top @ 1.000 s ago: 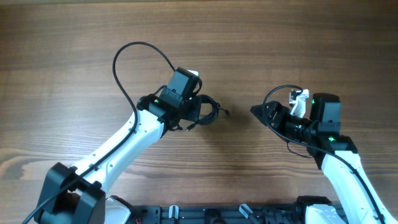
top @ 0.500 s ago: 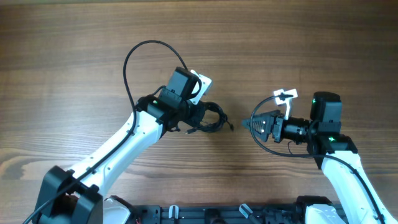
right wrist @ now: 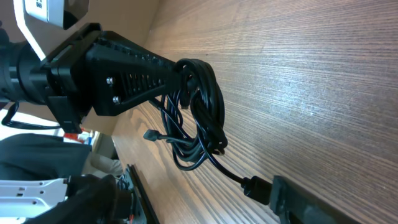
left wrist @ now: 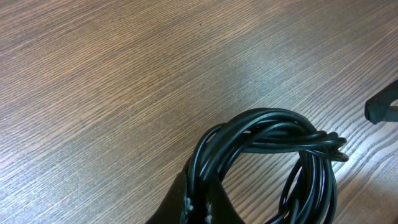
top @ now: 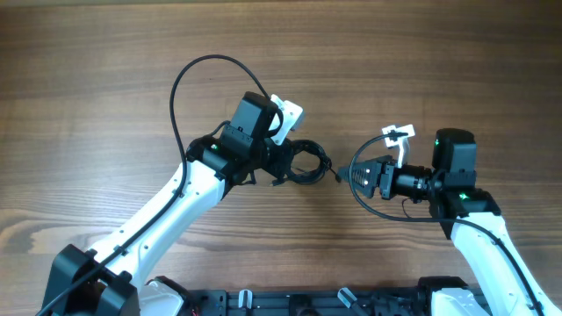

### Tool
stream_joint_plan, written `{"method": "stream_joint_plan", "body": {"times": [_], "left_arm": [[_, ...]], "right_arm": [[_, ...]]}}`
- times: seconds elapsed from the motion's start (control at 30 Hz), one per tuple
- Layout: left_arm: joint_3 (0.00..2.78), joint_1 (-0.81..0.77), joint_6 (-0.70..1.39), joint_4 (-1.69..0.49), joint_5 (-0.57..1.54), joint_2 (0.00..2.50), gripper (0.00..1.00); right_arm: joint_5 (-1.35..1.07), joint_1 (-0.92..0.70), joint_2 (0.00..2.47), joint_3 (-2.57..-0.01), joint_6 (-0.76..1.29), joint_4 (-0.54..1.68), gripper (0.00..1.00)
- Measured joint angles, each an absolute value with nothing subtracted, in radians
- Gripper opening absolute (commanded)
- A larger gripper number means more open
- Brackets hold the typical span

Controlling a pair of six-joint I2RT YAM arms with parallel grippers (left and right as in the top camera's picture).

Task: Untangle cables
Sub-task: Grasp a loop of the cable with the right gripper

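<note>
The cables (top: 305, 163) are a bunched coil of thin black cords held above the wooden table. My left gripper (top: 279, 163) is shut on the coil's left side; the left wrist view shows both fingers (left wrist: 200, 200) pinching the strands and the loop (left wrist: 273, 146) spreading beyond them. One cord runs out to a black plug (right wrist: 255, 186) that lies against the tip of my right gripper (top: 354, 175). Only one right finger (right wrist: 311, 202) shows, but that gripper is open. The coil (right wrist: 202, 115) also shows in the right wrist view, hanging from the left gripper (right wrist: 134, 71).
The bare wooden table (top: 421, 61) stretches around both arms. The left arm's own thick black wire (top: 189, 83) arcs above it. A black rail (top: 290, 303) runs along the table's near edge between the two arm bases.
My left gripper has carried the cable coil to the right. My right gripper has swung up and left toward it, and its tip now meets the trailing plug.
</note>
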State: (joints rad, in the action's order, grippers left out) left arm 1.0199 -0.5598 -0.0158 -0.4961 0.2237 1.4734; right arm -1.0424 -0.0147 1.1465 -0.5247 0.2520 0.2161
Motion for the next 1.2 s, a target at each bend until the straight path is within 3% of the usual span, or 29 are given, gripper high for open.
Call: {"method": "stream_joint_plan", "body": {"times": [0.17,0.33,0.5,0.67,0.9,0.93,0.97,1.2], "left_arm": [[1.020,-0.525,0.023,-0.492,0.317,1.473,0.04],[1.020,-0.376,0.028,-0.470,0.563,1.473,0.04],[1.020,-0.320,0.028,-0.477,0.739,1.473,0.04],[1.020,-0.320,0.010,-0.525,0.777,1.473,0.04],[1.020,-0.320,-0.029,-0.538,0.621,1.473,0.04],[1.020,-0.320,-0.030,-0.538,0.584,1.473,0.04],[1.020,-0.320,-0.033,-0.538,0.567,1.473,0.04],[1.020,-0.320,-0.033,-0.538,0.521,1.473,0.04]], "right_arm": [[-1.043,-0.021,1.147,-0.525,0.169,0.194,0.71],[-1.043,-0.094,1.168,-0.524,0.103,0.116,0.60],[-1.042,-0.166,1.230,-0.524,0.099,0.024,0.63],[-1.044,-0.166,1.234,-0.525,0.136,-0.033,0.31],[-1.145,-0.166,1.234,-0.525,0.179,-0.038,0.26],[-1.145,-0.166,1.234,-0.525,0.179,-0.038,0.29],[-1.145,-0.166,1.234,-0.525,0.183,-0.039,0.44],[-1.132,-0.166,1.235,-0.524,0.405,-0.142,0.30]]}}
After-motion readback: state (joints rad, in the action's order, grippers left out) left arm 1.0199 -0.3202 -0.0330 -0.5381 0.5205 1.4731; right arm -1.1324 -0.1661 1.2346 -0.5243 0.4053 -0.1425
